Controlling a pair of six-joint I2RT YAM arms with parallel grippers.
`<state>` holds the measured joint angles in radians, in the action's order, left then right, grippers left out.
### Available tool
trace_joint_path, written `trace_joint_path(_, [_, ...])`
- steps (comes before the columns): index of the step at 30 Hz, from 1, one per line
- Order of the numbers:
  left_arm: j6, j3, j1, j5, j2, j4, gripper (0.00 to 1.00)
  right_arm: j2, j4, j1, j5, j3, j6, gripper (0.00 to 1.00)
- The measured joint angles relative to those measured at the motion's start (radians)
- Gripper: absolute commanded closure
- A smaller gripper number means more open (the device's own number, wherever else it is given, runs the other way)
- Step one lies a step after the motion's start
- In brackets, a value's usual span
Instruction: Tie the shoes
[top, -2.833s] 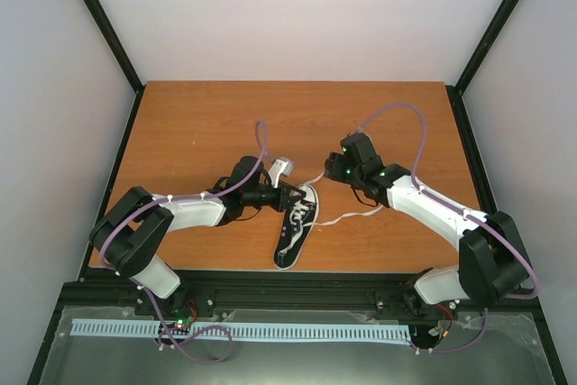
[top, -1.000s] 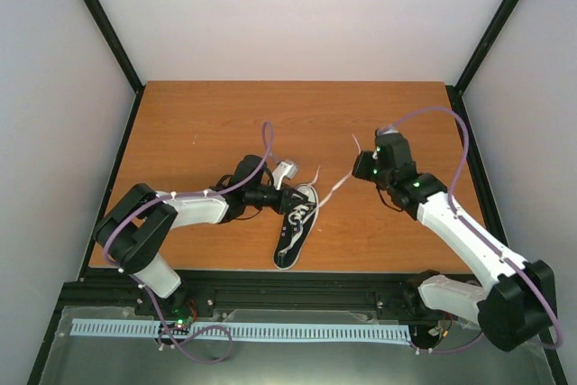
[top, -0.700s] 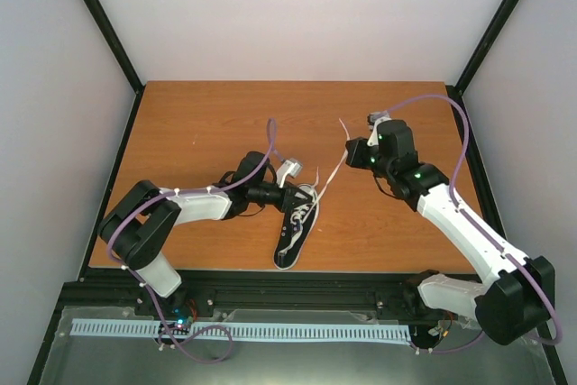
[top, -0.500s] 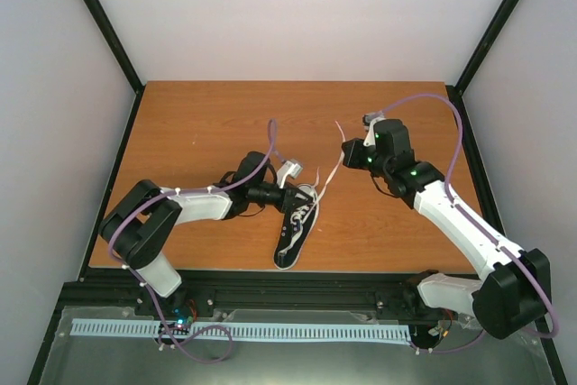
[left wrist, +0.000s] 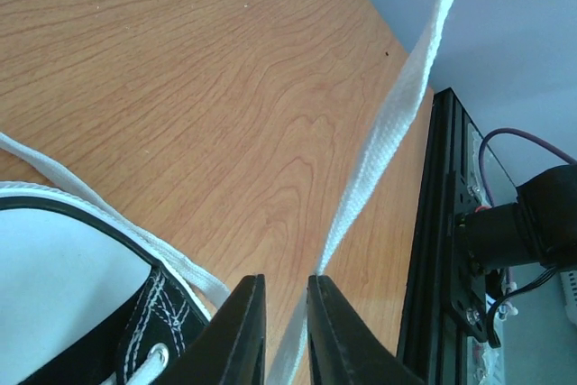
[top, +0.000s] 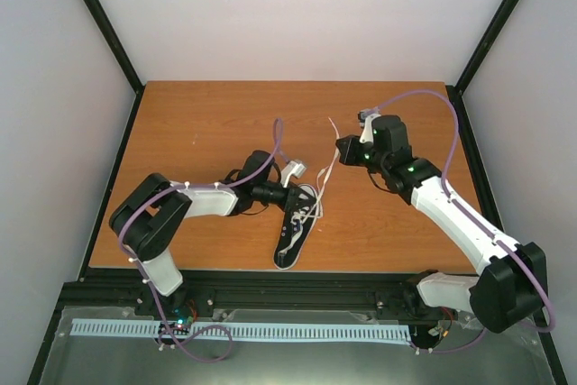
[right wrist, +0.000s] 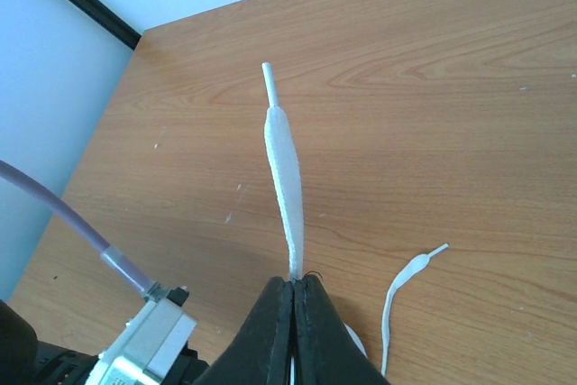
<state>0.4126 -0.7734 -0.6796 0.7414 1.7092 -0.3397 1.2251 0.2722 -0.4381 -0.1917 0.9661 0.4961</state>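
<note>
The black shoe [top: 296, 227] with white edging lies near the table's front edge, toe away from the arms. My left gripper [top: 305, 196] hovers at its laced top. In the left wrist view the jaws [left wrist: 287, 284] stand slightly apart, and a taut white lace [left wrist: 397, 105] runs through the gap beside the black canvas [left wrist: 153, 313]. My right gripper [top: 341, 145] is raised behind the shoe and shut on that lace [top: 326, 169]. Its fingertips [right wrist: 295, 279] pinch the lace [right wrist: 287, 178], whose tipped end stands up beyond them. The other lace end [right wrist: 404, 279] lies loose on the wood.
A black frame rail [left wrist: 444, 223] borders the wooden table [top: 207, 123], with white walls on three sides. A white slotted strip [top: 234, 331] lies below the arm bases. The left arm's wrist camera housing [right wrist: 149, 344] shows low in the right wrist view.
My right gripper has lifted the lace end, drawing it taut. The left jaws have parted slightly around the lace. The shoe has stayed put.
</note>
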Motion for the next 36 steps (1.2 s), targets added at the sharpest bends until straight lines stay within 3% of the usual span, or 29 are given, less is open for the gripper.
trace_joint_path(11, [-0.100, -0.018, 0.000, -0.057, -0.018, 0.152, 0.49, 0.015, 0.000, 0.000, 0.001, 0.017, -0.003, 0.97])
trace_joint_path(19, [-0.101, 0.061, -0.001, -0.198, -0.268, 0.182, 0.05, -0.095, 0.108, 0.000, 0.135, -0.095, 0.060, 0.97])
trace_joint_path(20, [-0.096, 0.076, -0.002, -0.229, -0.311, 0.181, 0.01, -0.108, 0.122, 0.000, 0.158, -0.126, 0.074, 0.94])
trace_joint_path(24, [-0.078, 0.094, -0.001, -0.387, -0.463, 0.179, 0.00, -0.138, 0.187, 0.000, 0.231, -0.276, 0.130, 0.35])
trace_joint_path(26, [-0.069, 0.084, 0.006, -0.461, -0.502, 0.185, 0.00, -0.135, 0.211, 0.000, 0.258, -0.320, 0.149, 0.23])
trace_joint_path(31, [-0.010, 0.003, 0.067, -0.566, -0.472, 0.208, 0.00, -0.080, 0.199, 0.000, 0.290, -0.328, 0.146, 0.17])
trace_joint_path(36, [0.042, 0.017, 0.114, -0.669, -0.470, 0.194, 0.00, 0.108, 0.165, -0.021, 0.275, -0.186, 0.114, 0.18])
